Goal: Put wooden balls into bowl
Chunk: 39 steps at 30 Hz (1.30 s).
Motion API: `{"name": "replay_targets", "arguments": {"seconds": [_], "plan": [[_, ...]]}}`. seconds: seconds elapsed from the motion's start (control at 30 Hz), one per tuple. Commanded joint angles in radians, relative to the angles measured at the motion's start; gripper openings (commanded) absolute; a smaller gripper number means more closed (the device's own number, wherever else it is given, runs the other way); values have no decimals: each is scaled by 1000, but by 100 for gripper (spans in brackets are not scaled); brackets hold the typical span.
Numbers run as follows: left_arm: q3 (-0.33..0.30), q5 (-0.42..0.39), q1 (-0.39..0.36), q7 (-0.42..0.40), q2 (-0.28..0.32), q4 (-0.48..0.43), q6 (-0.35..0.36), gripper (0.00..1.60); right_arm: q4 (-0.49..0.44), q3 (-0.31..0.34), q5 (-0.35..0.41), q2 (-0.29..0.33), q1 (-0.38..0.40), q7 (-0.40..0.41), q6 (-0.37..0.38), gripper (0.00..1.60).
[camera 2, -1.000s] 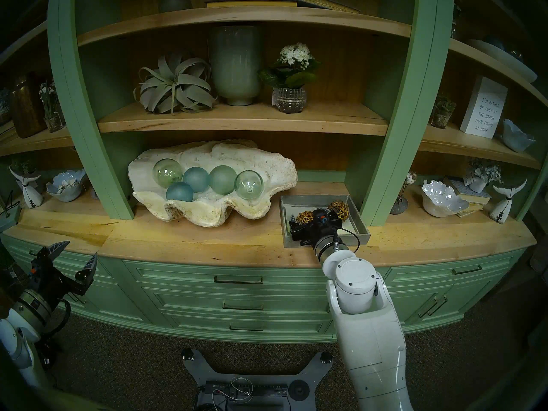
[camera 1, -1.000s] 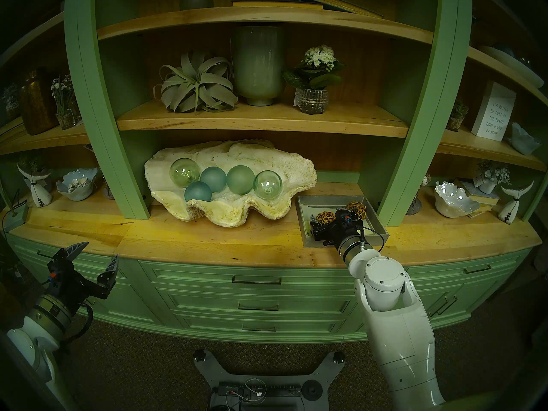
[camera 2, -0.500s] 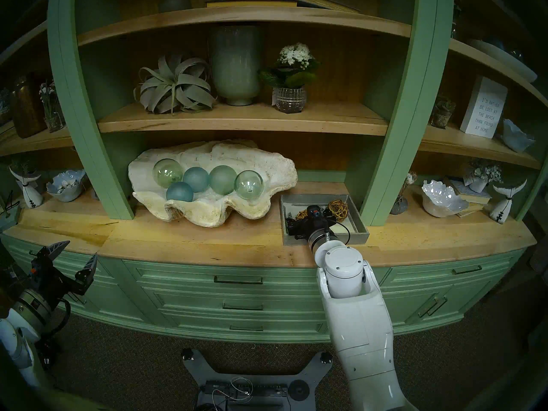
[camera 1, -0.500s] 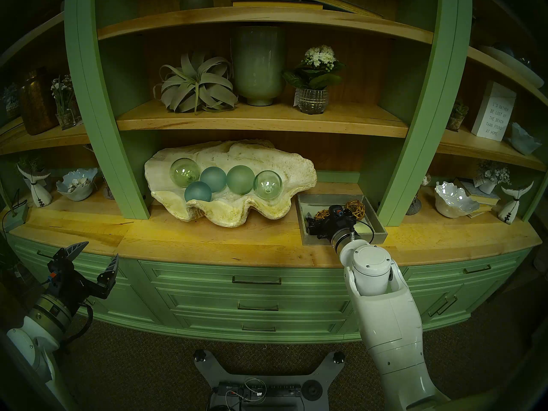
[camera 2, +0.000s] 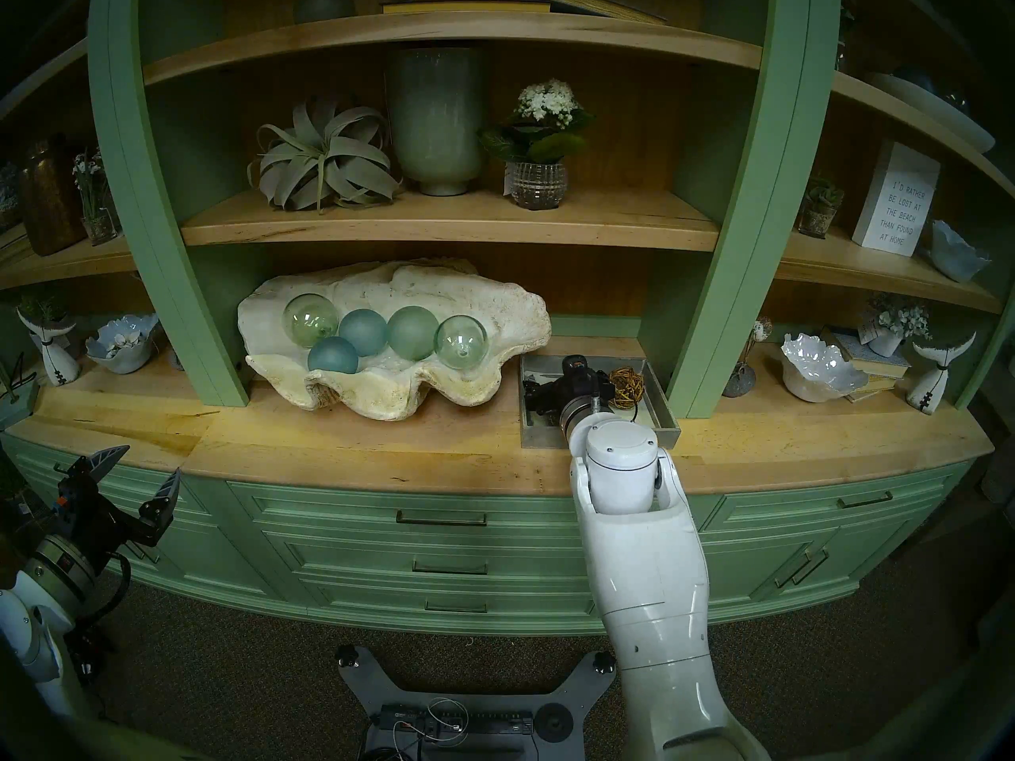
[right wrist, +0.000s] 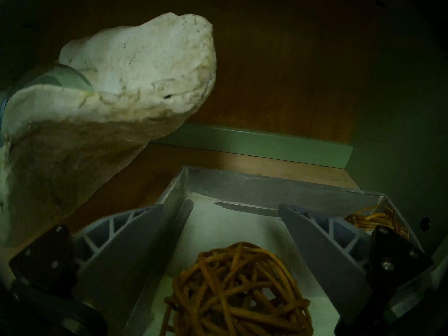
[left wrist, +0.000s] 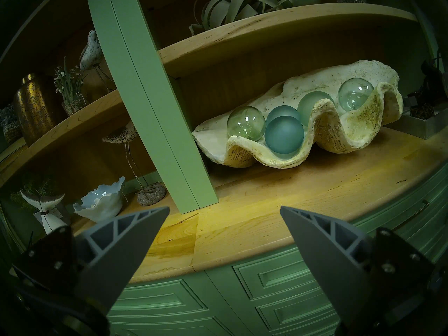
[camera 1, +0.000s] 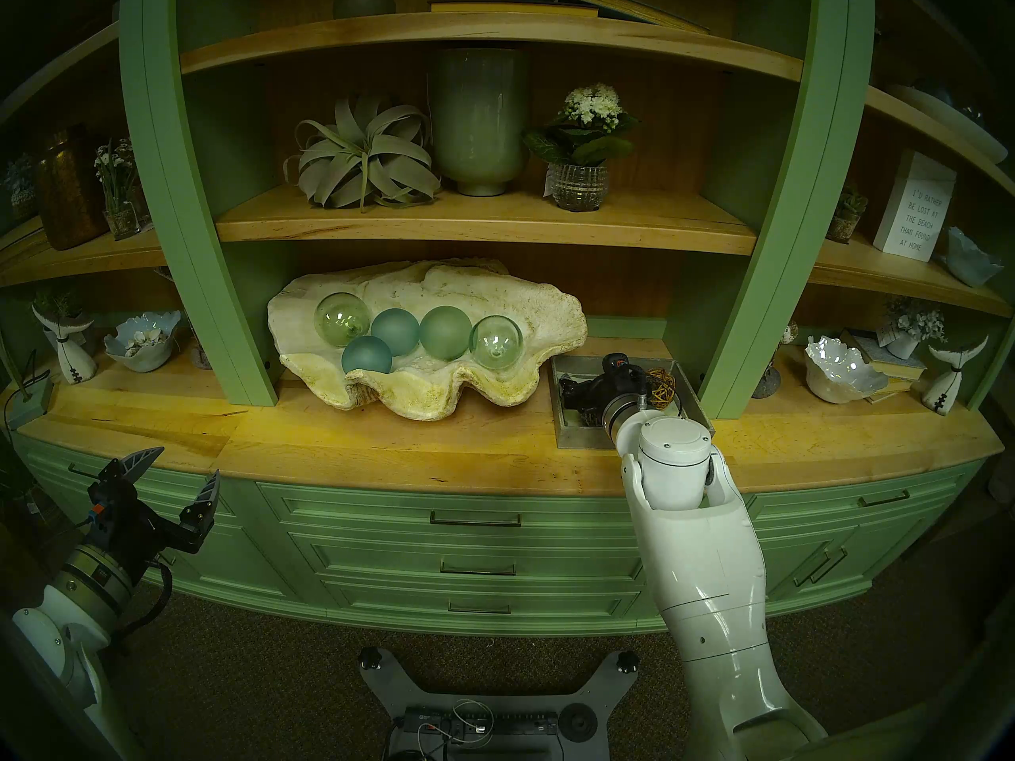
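Note:
The cream clam-shell bowl [camera 1: 527,304] [camera 2: 494,304] [left wrist: 351,124] [right wrist: 135,68] sits on the wooden counter. To its right stands a square grey tray [camera 1: 582,441] [camera 2: 541,438] [right wrist: 266,187]. My right gripper [camera 1: 590,386] [right wrist: 221,207] is low in the tray, jaws wide open. One wooden ball [right wrist: 237,291] lies between its fingers; the head views hide it. The other wooden ball [camera 1: 661,387] [camera 2: 628,386] [right wrist: 378,221] lies in the tray's far right corner. My left gripper [camera 1: 187,462] [camera 2: 151,460] [left wrist: 225,207] is open and empty, in front of the counter's left part, higher than its top.
Several green and blue glass balls [camera 1: 445,331] fill the shell's left and middle. A green upright post [camera 1: 769,249] stands close to the tray's right, with a shelf [camera 1: 483,227] overhead. Small white jagged bowls [camera 1: 843,367] [camera 1: 144,342] sit in the side bays.
My right arm has pushed further into the tray and a little left, so the gripper now covers the near wooden ball in the head views. The left arm has not moved.

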Motion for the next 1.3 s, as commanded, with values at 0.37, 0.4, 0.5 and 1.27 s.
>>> {"name": "replay_targets", "arguments": {"seconds": [0.37,0.4,0.5,1.27], "plan": [[-3,-7,0,-2,-4,-38,-2,160,-125,-3,-10,-18,19,-123,206,160],[-3,-7,0,-2,-5,-38,-2,160,-128,-4,-10,-16,12,-122,212,160],[-3,-7,1,-2,-5,-39,-1,160,-143,-18,0,-7,-20,-114,227,160],[-3,-7,0,-3,-6,-39,-1,160,-144,-54,39,8,-94,-166,206,70]]}}
